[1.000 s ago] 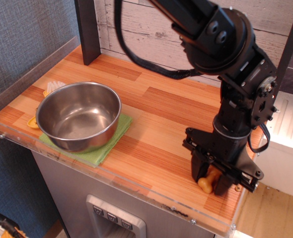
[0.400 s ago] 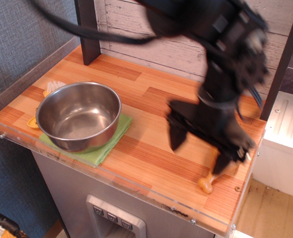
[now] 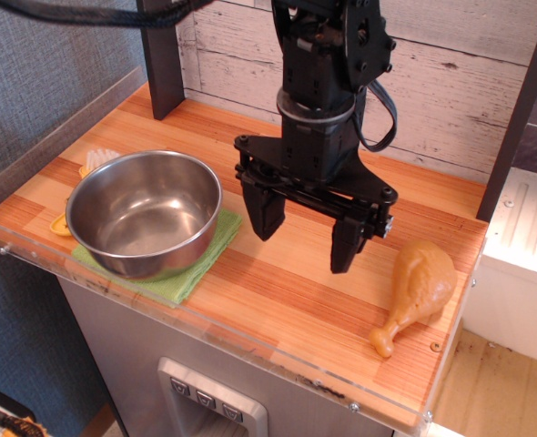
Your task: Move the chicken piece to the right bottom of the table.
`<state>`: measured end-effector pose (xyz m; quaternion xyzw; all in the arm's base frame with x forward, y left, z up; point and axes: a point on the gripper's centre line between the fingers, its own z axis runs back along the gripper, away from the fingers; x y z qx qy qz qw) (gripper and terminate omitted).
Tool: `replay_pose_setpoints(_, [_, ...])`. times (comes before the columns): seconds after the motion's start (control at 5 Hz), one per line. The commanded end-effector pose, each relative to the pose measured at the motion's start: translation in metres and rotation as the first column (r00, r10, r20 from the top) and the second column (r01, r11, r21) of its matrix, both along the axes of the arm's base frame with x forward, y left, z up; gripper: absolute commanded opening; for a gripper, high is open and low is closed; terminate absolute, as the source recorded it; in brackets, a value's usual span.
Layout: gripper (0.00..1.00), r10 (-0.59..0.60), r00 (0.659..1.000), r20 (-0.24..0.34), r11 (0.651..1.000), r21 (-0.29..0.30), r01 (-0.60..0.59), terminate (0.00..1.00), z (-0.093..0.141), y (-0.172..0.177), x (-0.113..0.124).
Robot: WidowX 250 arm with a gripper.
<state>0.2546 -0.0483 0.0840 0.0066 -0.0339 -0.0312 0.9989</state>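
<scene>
While the black robot arm reaches down from the top of the view, its wrist stands nearly upright over the middle of the table (image 3: 287, 300), and the gripper (image 3: 307, 235) points straight down. Its two dark fingers are spread wide apart with nothing between them. One fingertip (image 3: 264, 218) hangs on the bowl side, the other (image 3: 344, 250) on the chicken side, both above the striped wood.

Just beyond that second finger, apart from it, the chicken piece (image 3: 419, 287) lies flat on the wood near the table's front corner. Its long axis runs diagonally: the fat rounded end points toward the back wall, and the thin knobbed bone end points toward the table's front edge.

On the gripper's other side, a steel bowl (image 3: 145, 213) sits on a green cloth (image 3: 191, 271), with flat yellow pieces (image 3: 61, 224) showing beside the bowl's far rim.
</scene>
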Motion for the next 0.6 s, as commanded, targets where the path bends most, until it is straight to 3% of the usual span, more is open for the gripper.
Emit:
replay_pose_setpoints(0.0, [1.00,-0.087,0.996,0.020,0.996,0.029,0.086,0.00,0.0082,0.0109,0.0091])
replay_pose_setpoints(0.2, [1.00,-0.087,0.996,0.020,0.996,0.029,0.086,0.00,0.0082,0.0109,0.0091])
replay_pose_setpoints(0.4, [1.00,-0.087,0.996,0.020,0.996,0.029,0.086,1.00,0.0082,0.0109,0.0091])
